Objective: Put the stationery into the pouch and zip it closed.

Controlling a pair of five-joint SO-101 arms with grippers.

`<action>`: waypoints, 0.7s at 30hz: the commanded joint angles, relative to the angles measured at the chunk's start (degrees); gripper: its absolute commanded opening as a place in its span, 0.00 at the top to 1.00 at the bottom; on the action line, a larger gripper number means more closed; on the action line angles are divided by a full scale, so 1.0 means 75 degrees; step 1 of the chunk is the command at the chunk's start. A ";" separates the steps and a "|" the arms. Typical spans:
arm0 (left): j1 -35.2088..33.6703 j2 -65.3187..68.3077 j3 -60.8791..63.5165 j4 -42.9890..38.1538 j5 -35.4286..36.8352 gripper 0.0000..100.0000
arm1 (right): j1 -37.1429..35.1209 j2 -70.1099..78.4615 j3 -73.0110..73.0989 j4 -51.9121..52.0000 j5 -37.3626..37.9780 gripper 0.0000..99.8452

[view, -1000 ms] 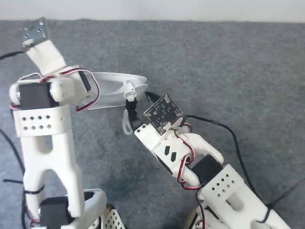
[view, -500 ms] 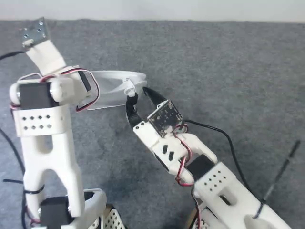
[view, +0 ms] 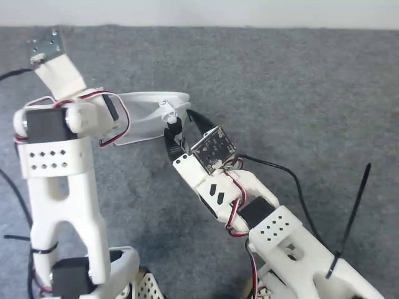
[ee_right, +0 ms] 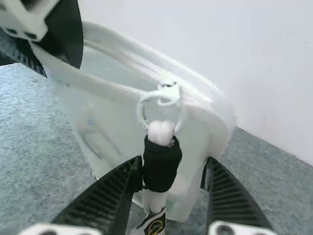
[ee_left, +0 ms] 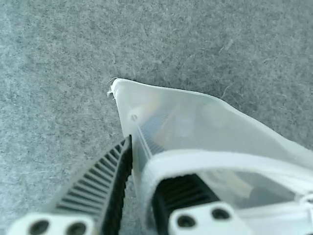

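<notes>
Grey carpeted desk [view: 280,75], from above: clear pouch [view: 146,115] left of centre, my right end effector [view: 179,124] at its zip end. Left wrist: my left end effector [ee_left: 142,166] is clamped on the pouch rim, which a hard tug could pull free. Right wrist: jaws stand apart around the black zip pull [ee_right: 159,161], ungripped; closing off-centre could miss it, and the small mark below it is unreadable.

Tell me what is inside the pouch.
Through the translucent wall of the pouch only faint striped shapes show; what they are cannot be told. The left pincer, clamped on the pouch, covers part of the inside.
</notes>
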 commanded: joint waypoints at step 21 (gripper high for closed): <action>0.0059 -0.0457 -0.0147 -0.0281 -0.0035 0.99 | -0.0053 -0.0651 0.0117 -0.0240 0.0035 0.88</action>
